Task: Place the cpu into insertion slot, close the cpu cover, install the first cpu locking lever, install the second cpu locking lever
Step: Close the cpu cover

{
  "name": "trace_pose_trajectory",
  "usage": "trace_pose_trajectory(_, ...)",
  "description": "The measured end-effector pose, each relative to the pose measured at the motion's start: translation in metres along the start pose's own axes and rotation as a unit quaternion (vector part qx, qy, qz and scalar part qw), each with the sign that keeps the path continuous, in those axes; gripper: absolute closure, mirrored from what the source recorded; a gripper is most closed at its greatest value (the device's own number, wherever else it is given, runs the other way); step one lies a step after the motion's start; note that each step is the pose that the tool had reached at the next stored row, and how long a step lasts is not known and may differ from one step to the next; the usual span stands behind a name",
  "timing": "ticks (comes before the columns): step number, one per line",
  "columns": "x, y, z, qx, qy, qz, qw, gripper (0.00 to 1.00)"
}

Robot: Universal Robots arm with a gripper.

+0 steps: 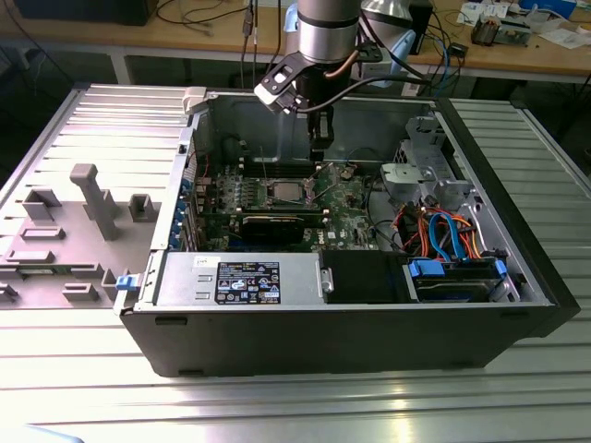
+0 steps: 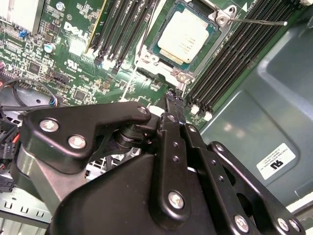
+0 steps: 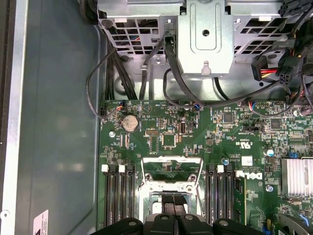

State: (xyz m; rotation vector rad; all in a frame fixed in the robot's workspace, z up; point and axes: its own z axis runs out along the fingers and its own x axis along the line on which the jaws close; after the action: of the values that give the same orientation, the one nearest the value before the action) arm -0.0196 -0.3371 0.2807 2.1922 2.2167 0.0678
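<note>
Claw (image 2: 174,99) of mine hovering over green board (image 2: 83,73), fingers pinching together, gripping nothing. Chip (image 2: 188,36) lying flat inside socket (image 2: 155,59), near my fingertips, between memory slots (image 2: 234,58), wire lever (image 2: 259,22) sticking out beside it.

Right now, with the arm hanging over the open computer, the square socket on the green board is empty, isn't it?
Not empty. The cpu already sits in the insertion slot, as the second wrist view shows. The rest holds: the gripper hangs over the open computer case, above the green board.
</note>
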Motion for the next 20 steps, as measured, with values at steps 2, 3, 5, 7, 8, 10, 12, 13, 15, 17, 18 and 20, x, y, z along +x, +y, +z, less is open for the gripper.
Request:
trace_pose_trajectory(2, 0.0000, 0.0004, 0.0000, 0.0000, 0.0000, 0.000, 1.00000, 0.89)
trace_pose_trajectory(3, 0.0000, 0.0007, 0.0000, 0.0000, 0.0000, 0.000, 1.00000, 0.89)
trace_pose_trajectory(5, 0.0000, 0.0019, 0.0001, 0.0001, 0.0000, 0.000, 1.00000, 0.89)
trace_pose_trajectory(7, -0.0001, 0.0050, 0.0002, 0.0001, 0.0000, 0.000, 1.00000, 0.89)
trace_pose_trajectory(8, -0.0001, 0.0062, 0.0003, 0.0001, 0.0000, 0.000, 1.00000, 0.89)
trace_pose_trajectory(10, -0.0001, 0.0078, 0.0003, 0.0001, 0.0000, 0.000, 1.00000, 0.89)
trace_pose_trajectory(12, -0.0001, 0.0092, 0.0004, 0.0001, 0.0000, 0.000, 1.00000, 0.89)
trace_pose_trajectory(13, -0.0001, 0.0100, 0.0004, 0.0001, 0.0000, 0.000, 1.00000, 0.89)
trace_pose_trajectory(15, -0.0001, 0.0121, 0.0006, 0.0001, 0.0000, 0.000, 1.00000, 0.89)
trace_pose_trajectory(17, -0.0002, 0.0144, 0.0006, 0.0001, 0.0000, 0.000, 1.00000, 0.89)
trace_pose_trajectory(18, -0.0002, 0.0154, 0.0007, 0.0001, 0.0000, 0.000, 1.00000, 0.89)
trace_pose_trajectory(20, -0.0002, 0.0172, 0.0008, 0.0002, 0.0000, 0.000, 1.00000, 0.89)
